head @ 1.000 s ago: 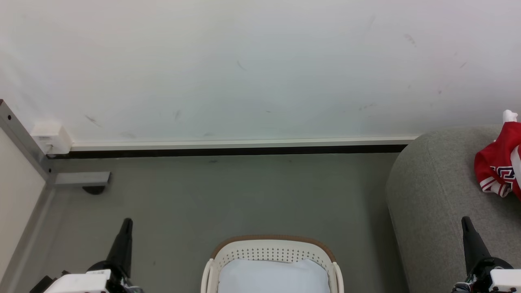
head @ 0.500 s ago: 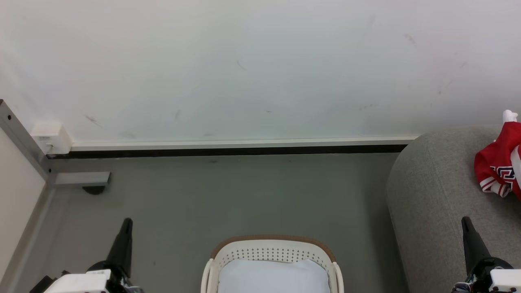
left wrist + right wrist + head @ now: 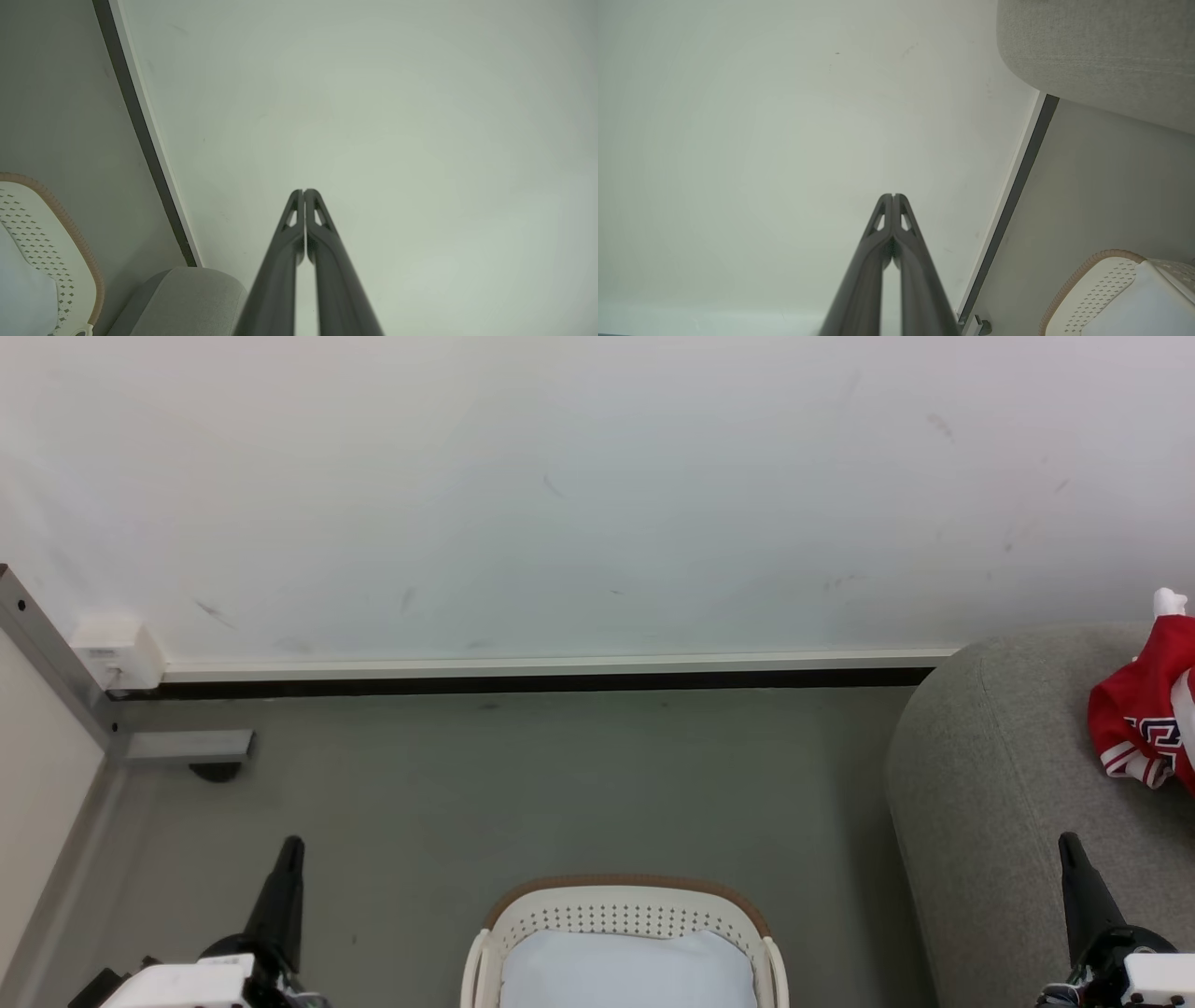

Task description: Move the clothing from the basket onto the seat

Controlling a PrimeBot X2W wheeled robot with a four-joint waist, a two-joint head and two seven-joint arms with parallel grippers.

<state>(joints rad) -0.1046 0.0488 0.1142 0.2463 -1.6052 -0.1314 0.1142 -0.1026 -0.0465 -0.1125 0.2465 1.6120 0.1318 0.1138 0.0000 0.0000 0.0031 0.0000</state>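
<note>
Across the back, a pale scuffed wall above a dark skirting strip; below that, grey floor. At the right of the head view, the rounded end of the light-grey sofa, far bigger than anything else here. Low in the middle and cut off by the bottom edge, the cream perforated basket with its brown rim, standing on the floor, near the sofa but not touching. Inside, a plain white cloth and no red in the visible part; near half out of frame, so possibly more lying there. On the sofa at the far right, the red clothing, bunched, with white trim and block lettering, partly cropped by the frame edge. Left end effector at lower left over the floor, right end effector at lower right in front of the sofa, each pressed fully together, gripping nothing, tips toward the wall.

Deciding relation:
- Basket inward of both arms, about midway.
- Basket's long axis not readable.
- Clothing ahead and to the right of the right end effector, well apart from the left.
- Right arm judged better placed for the sofa.

Red garment supplied by the head view. Tip-to-tip closure plain in both wrist views, but merely one dark spike apiece from the head
</note>
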